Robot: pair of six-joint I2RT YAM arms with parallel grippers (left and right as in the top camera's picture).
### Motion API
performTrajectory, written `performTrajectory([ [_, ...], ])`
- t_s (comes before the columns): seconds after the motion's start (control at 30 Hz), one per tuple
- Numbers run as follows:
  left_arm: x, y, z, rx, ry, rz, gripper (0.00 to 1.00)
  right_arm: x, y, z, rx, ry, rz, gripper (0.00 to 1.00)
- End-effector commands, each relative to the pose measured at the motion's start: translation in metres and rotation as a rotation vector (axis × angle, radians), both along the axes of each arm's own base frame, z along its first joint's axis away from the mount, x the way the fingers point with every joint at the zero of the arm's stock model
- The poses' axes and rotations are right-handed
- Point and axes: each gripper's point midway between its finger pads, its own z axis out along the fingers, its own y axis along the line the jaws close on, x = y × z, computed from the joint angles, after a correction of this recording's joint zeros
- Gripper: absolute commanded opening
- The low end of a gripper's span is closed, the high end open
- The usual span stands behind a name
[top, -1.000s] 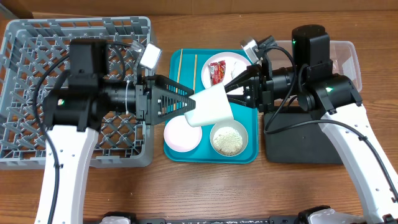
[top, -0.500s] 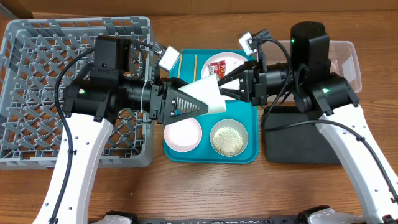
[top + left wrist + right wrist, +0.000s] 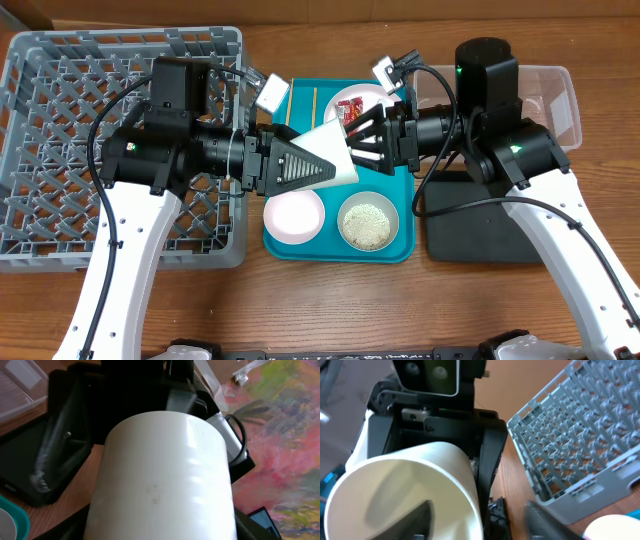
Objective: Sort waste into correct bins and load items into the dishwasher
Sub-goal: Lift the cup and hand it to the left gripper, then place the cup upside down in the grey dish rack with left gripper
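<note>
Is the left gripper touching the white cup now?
Touching. The right wrist view shows the left gripper clamping the white cup, black fingers against both sides.

The white cup (image 3: 160,485) fills the middle, seen side-on, its glossy wall catching the light. Right behind it sits the black bulk of the other arm (image 3: 135,385), with a black cable (image 3: 239,435) looping past the cup's right edge. Left of the cup there's a black tray (image 3: 20,470) on the wooden table (image 3: 75,495), a clear tub (image 3: 20,380) beyond it, and a teal tray (image 3: 17,522) corner lowest. Right of the cup is a pink-and-green blur.
</note>
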Motion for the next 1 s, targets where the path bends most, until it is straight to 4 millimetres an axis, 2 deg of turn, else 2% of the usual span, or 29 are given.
performTrajectory([
  [0.0, 0.002, 0.003, 0.007, -0.026, -0.03, -0.003, 0.64, 0.005, -0.009, 0.009, 0.012, -0.027, -0.025, 0.73],
  [0.07, 0.006, 0.012, 0.01, -0.046, -0.018, 0.016, 0.63, 0.009, -0.022, 0.014, 0.026, -0.026, -0.04, 0.78],
  [0.17, 0.016, 0.024, 0.006, -0.021, 0.012, 0.08, 0.59, 0.014, -0.04, 0.016, 0.025, -0.004, -0.088, 0.79],
  [0.3, 0.034, 0.046, -0.03, 0.174, 0.162, 0.269, 0.51, 0.017, -0.055, 0.011, -0.006, 0.06, -0.16, 0.8],
  [0.43, 0.038, 0.073, -0.064, 0.391, 0.283, 0.452, 0.5, 0.028, -0.067, -0.026, -0.18, 0.197, -0.354, 0.84],
  [0.57, 0.035, 0.124, -0.104, 0.688, 0.416, 0.702, 0.5, 0.027, -0.086, -0.079, -0.429, 0.334, -0.522, 0.83],
  [0.63, 0.028, 0.155, -0.123, 0.848, 0.466, 0.813, 0.5, 0.02, -0.092, -0.098, -0.537, 0.366, -0.56, 0.84],
  [0.7, 0.019, 0.183, -0.136, 0.989, 0.509, 0.888, 0.52, 0.011, -0.093, -0.11, -0.618, 0.379, -0.566, 0.84],
  [0.8, 0.004, 0.213, -0.148, 1.14, 0.572, 0.956, 0.56, -0.003, -0.083, -0.116, -0.669, 0.361, -0.518, 0.85],
  [0.97, -0.01, 0.248, -0.155, 1.248, 0.664, 1.048, 0.61, -0.022, -0.061, -0.121, -0.721, 0.317, -0.448, 0.85],
])
